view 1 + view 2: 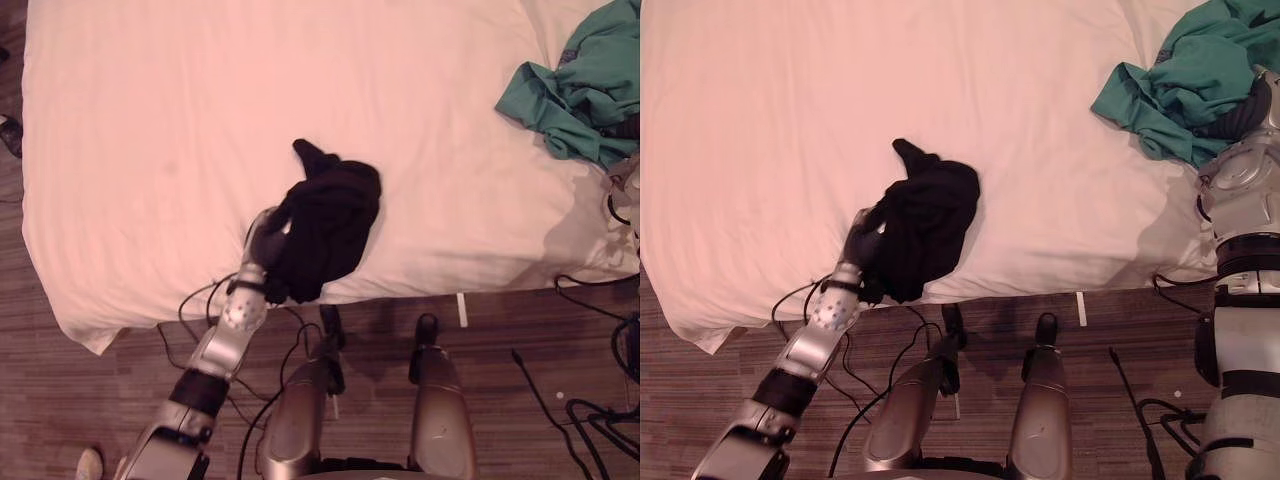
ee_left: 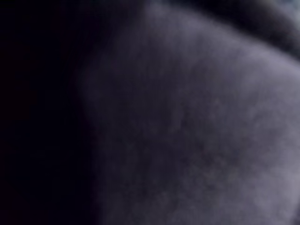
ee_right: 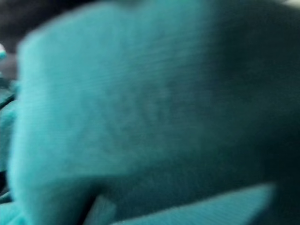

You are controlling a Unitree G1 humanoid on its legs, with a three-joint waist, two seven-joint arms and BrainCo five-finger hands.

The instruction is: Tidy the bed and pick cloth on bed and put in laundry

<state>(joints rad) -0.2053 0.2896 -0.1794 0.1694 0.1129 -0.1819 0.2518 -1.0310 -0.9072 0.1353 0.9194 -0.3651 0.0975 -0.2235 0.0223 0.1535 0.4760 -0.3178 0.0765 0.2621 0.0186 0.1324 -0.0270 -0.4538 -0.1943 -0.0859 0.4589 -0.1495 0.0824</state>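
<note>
Loosely bunched black cloth [image 1: 330, 225] against left hand [image 1: 262, 238], smooth bed [image 1: 150, 150].

Left arm: stretched forward, elbow low.
Left hand [image 1: 862, 240]: dark back up.
Right arm: reaching forward.
Right hand [image 1: 1241, 116]: well right of left hand.

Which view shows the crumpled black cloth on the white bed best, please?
The left eye view: the whole crumpled black cloth lies at the near edge of the white bed. The right eye view shows much the same; the left wrist view, dark fabric close up, no outline.
</note>
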